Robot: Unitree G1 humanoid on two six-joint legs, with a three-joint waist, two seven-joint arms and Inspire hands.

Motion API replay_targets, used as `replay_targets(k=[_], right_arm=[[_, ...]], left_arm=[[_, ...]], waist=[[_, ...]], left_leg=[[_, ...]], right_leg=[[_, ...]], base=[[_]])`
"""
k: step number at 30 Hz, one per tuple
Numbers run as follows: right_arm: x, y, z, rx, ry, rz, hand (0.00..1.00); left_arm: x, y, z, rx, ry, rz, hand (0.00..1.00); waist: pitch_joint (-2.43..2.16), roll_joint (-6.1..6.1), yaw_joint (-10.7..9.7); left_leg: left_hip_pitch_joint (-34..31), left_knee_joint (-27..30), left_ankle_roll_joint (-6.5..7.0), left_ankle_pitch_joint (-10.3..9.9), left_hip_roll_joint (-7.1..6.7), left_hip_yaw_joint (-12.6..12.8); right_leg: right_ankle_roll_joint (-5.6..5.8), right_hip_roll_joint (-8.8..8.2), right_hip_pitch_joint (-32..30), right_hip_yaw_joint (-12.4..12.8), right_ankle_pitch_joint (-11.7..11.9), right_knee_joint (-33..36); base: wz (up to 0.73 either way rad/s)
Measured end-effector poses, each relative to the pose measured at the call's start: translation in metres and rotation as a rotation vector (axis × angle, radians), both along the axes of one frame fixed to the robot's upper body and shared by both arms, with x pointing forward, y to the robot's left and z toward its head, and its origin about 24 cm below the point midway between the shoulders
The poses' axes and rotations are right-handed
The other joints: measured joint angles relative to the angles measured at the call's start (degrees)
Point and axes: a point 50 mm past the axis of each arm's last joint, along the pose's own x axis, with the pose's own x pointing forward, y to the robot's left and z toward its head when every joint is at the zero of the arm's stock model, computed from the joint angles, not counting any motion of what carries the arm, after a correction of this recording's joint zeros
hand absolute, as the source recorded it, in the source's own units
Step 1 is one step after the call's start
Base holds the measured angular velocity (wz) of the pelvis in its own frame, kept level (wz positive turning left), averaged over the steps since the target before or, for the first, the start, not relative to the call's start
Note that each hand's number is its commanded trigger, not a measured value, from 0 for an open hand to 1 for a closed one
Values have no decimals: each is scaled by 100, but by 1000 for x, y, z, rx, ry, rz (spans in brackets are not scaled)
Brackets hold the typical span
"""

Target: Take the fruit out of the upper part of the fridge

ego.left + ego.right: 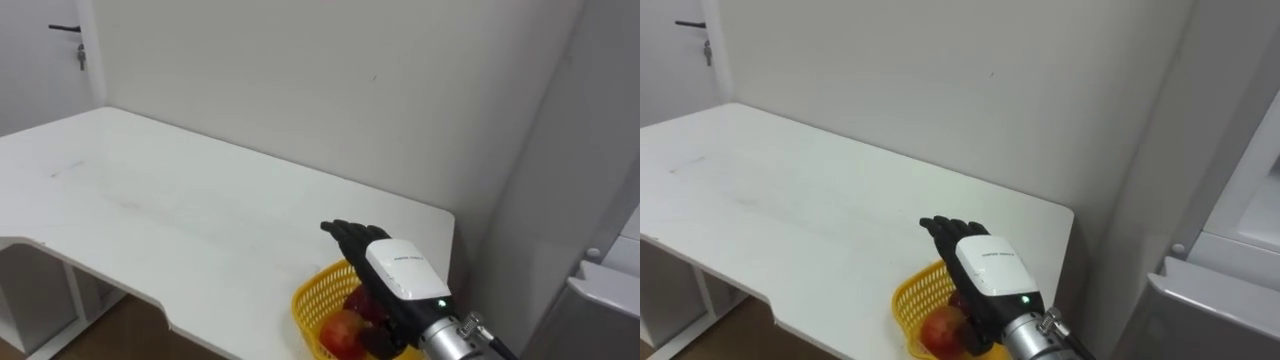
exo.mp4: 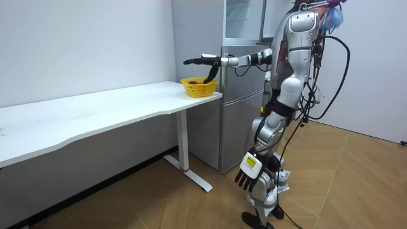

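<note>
A yellow basket (image 1: 314,296) (image 2: 198,88) stands on the near right corner of the white table (image 1: 180,210), next to the fridge (image 2: 240,102). A red apple (image 1: 343,330) (image 1: 943,328) lies in it beside some darker fruit. My right hand (image 1: 388,268) (image 1: 985,262) hovers just above the basket, fingers stretched forward and the thumb pointing down toward the fruit, holding nothing. In the room view I stand in front of the fridge with my right arm (image 2: 235,61) reaching out over the basket. My left hand (image 2: 250,172) hangs by my legs, fingers relaxed.
The top edge of the grey fridge's (image 1: 1225,270) lower door sits at the right, close to the table's end. A white wall (image 1: 330,80) runs behind the table. The long table reaches far to the left; a door (image 1: 50,50) stands at the far left.
</note>
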Motion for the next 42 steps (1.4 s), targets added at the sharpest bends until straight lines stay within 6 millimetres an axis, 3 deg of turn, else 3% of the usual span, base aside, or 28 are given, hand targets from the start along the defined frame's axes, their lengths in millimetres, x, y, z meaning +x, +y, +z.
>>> replay_targets(k=[7, 11, 18, 24, 26, 28, 34, 38, 42], right_arm=[[2, -3, 5, 100, 19, -19, 0], [5, -10, 18, 215, 5, -46, 0], [-9, 0, 35, 407, -6, 16, 0], [-43, 0, 16, 576, 136, 42, 0], [-55, 1, 3, 657, 215, 30, 0], [-59, -1, 1, 684, 233, 21, 0], [-84, -15, 8, 742, 188, -11, 0], [-96, -16, 12, 760, 179, 8, 0], [-99, -29, 17, 760, 139, -33, 0]], left_arm=[[0, -2, 0, 3, -14, -6, 0], [0, -8, -1, -11, -15, -5, 0], [-2, -10, -2, -12, 0, 8, 0], [-4, -15, -4, -20, -3, 17, 0], [-6, -17, -5, -28, -16, 52, 0], [-7, -17, -5, -15, -24, 56, 0], [-17, -16, -5, 8, -14, 68, 0], [-18, -17, -6, 15, -34, 107, 0], [-19, -18, -6, 1, -42, 141, 0]], waist=[[-31, 48, -11], [-101, 151, -58], [-123, 367, -310], [-134, 527, -652], [-102, 615, -780], [-118, 631, -930], [-172, 731, -1262], [-174, 732, -1537], [-169, 725, -1660]], left_leg=[[-5, 2, 3, 2, -11, 0], [9, 2, 8, 5, -11, 18], [84, -49, 8, 5, 31, 215], [150, -42, 48, -21, 52, 391], [195, -52, 68, -36, 64, 493], [160, -58, 72, -35, 67, 598], [217, -108, 87, -43, 110, 877], [259, -173, 89, -46, 129, 972], [326, -222, 89, -48, 146, 1128]], right_leg=[[0, -7, 1, 11, 0, -1], [4, -12, 3, 38, 3, 10], [3, -6, -46, 222, 4, 91], [13, 0, -51, 389, 26, 111], [16, -1, -75, 503, 25, 187], [21, 0, -164, 615, 25, 199], [37, 65, -240, 941, 80, 186], [37, 86, -243, 1041, 81, 187], [37, 96, -269, 1157, 80, 185]], base=[[0], [0], [-14], [-15], [-23], [-26], [-26], [-11], [-19]])
